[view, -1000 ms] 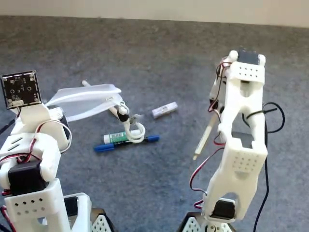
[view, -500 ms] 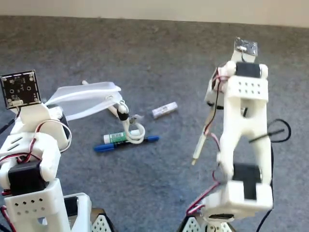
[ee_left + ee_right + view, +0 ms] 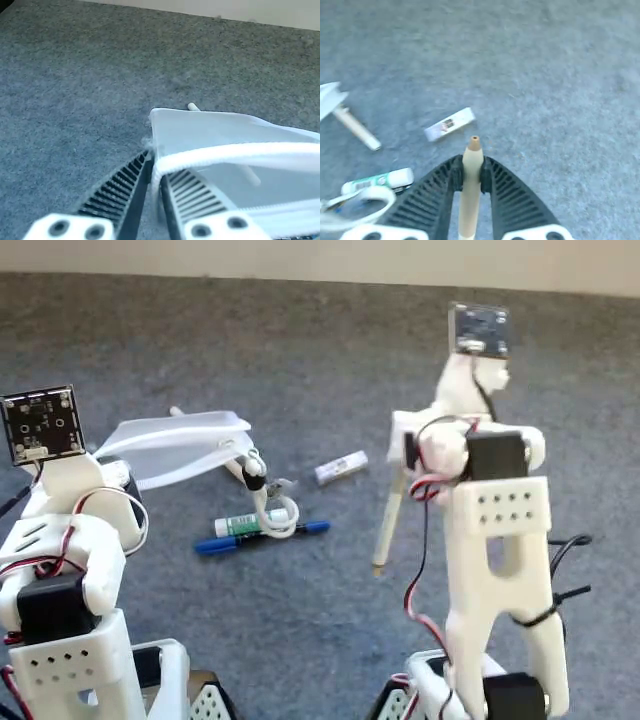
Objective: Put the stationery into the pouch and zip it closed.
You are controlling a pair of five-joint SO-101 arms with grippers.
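Note:
A translucent white pouch (image 3: 178,450) is lifted off the grey carpet at the left. My left gripper (image 3: 153,161) is shut on its zipper rim (image 3: 220,152), and the mouth hangs open. My right gripper (image 3: 470,167) is shut on a beige pen (image 3: 388,520) that hangs tip-down over the carpet, right of the other items. On the carpet lie a small white eraser (image 3: 341,467), a green-labelled glue stick (image 3: 238,525), a blue pen (image 3: 262,537) and a second beige pen (image 3: 355,128) poking out beside the pouch. The pouch's white cord loop (image 3: 279,513) rests on the glue stick.
Grey carpet (image 3: 300,350) stretches from the arms to a pale wall at the back. Both arm bases stand at the near edge. The loose stationery lies between the two arms.
My right arm has turned and carried the beige pen leftward, closer to the loose items. The left arm and the pouch have stayed still.

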